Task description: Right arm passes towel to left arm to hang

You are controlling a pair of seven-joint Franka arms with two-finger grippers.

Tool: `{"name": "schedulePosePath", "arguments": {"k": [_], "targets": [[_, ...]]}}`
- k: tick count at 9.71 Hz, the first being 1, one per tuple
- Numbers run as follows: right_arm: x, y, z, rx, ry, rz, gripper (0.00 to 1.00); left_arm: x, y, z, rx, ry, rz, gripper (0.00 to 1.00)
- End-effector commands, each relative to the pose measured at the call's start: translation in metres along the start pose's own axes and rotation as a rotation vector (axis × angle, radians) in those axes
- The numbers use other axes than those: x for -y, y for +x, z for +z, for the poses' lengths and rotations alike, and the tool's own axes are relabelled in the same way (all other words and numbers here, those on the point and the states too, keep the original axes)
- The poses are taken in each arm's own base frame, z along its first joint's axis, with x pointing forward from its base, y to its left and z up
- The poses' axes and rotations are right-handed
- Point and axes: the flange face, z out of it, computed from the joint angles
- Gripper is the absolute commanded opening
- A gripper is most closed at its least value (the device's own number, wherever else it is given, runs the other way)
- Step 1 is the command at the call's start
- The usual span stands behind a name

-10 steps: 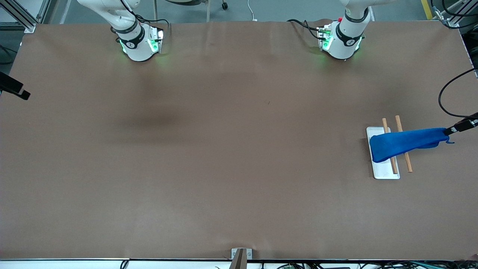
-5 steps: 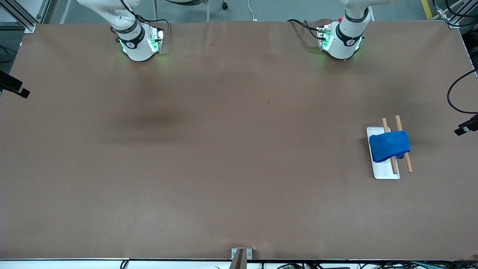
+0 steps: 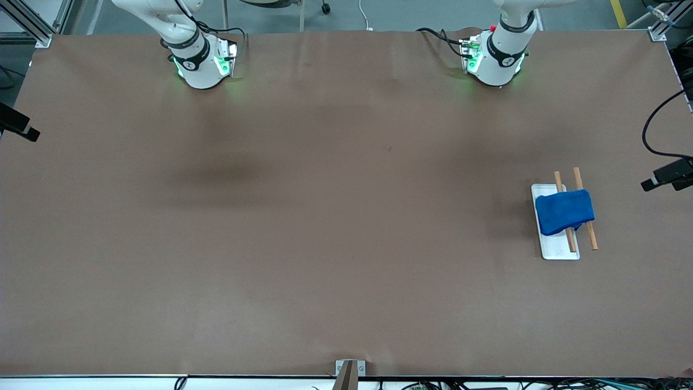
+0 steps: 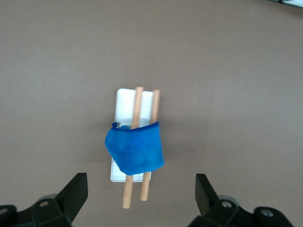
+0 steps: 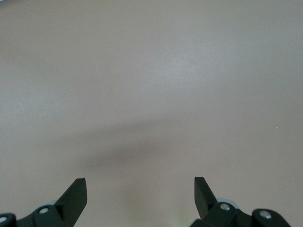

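Note:
The blue towel (image 3: 564,210) hangs folded over two wooden rods (image 3: 587,234) of a small rack with a white base (image 3: 559,250), toward the left arm's end of the table. It also shows in the left wrist view (image 4: 136,152), draped across both rods (image 4: 127,195). My left gripper (image 3: 648,184) is open and empty in the air over the table's edge at the left arm's end, apart from the towel; its jaws (image 4: 140,183) stand wide. My right gripper (image 3: 30,133) is open and empty at the right arm's end, over bare table (image 5: 140,185).
Both arm bases (image 3: 200,65) (image 3: 495,59) stand along the table's back edge. A black cable (image 3: 649,127) loops at the left arm's end. A metal bracket (image 3: 349,371) sits at the table's front edge.
One second ago my left gripper held the towel's end stretched out from the rack. It has let go, and the towel has dropped folded over the rods. The right arm has barely moved.

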Motion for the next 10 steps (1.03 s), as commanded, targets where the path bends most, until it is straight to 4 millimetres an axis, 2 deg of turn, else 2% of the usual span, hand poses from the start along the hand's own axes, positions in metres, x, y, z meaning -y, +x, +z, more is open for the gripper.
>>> {"name": "schedulePosePath", "arguments": {"k": [1,2,3,4,5,8,9,10], "targets": [[0.001,-0.003,-0.016,-0.026,-0.032,-0.004,1.0,-0.071,-0.013,-0.008,0.05,0.073,-0.014,1.0],[0.004,-0.004,-0.016,-0.018,-0.035,-0.004,1.0,-0.11,-0.012,-0.019,0.067,0.116,-0.052,1.0],[0.004,-0.005,-0.019,-0.017,-0.042,-0.003,1.0,-0.136,-0.013,-0.032,0.098,0.153,-0.03,1.0],[0.004,-0.005,-0.021,-0.02,-0.052,-0.002,1.0,-0.148,-0.015,-0.046,0.116,0.162,-0.013,1.0],[0.006,-0.005,-0.019,-0.015,-0.053,-0.005,1.0,-0.156,-0.011,-0.062,0.087,0.162,0.0,1.0],[0.009,-0.006,-0.017,-0.011,-0.055,-0.007,1.0,-0.168,-0.01,-0.085,0.085,0.159,0.027,1.0],[0.009,-0.006,-0.017,-0.006,-0.055,-0.007,1.0,-0.175,-0.01,-0.1,0.086,0.159,0.038,1.0],[0.009,-0.007,-0.016,0.001,-0.055,-0.009,1.0,-0.174,-0.014,-0.104,0.107,0.15,0.035,1.0]]}}
